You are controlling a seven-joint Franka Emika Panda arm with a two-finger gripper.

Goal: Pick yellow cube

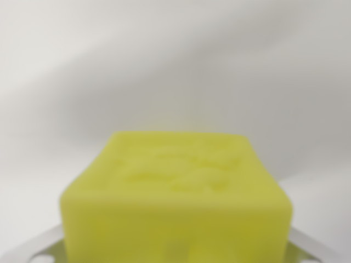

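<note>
The yellow cube [175, 192] fills the lower middle of the wrist view, very close to the camera and blurred. Its top face carries a raised pattern. Pale grey fingers [35, 246] come in from the bottom corners, one at the wrist view's left and one at its right, and both meet the cube's lower sides. My gripper [175, 244] is shut on the cube, which sits between the fingers. The cube's underside and the fingertips are hidden below the frame.
Behind the cube lies only a plain, blurred white surface [175, 66] with soft grey shadows. No other objects or edges show.
</note>
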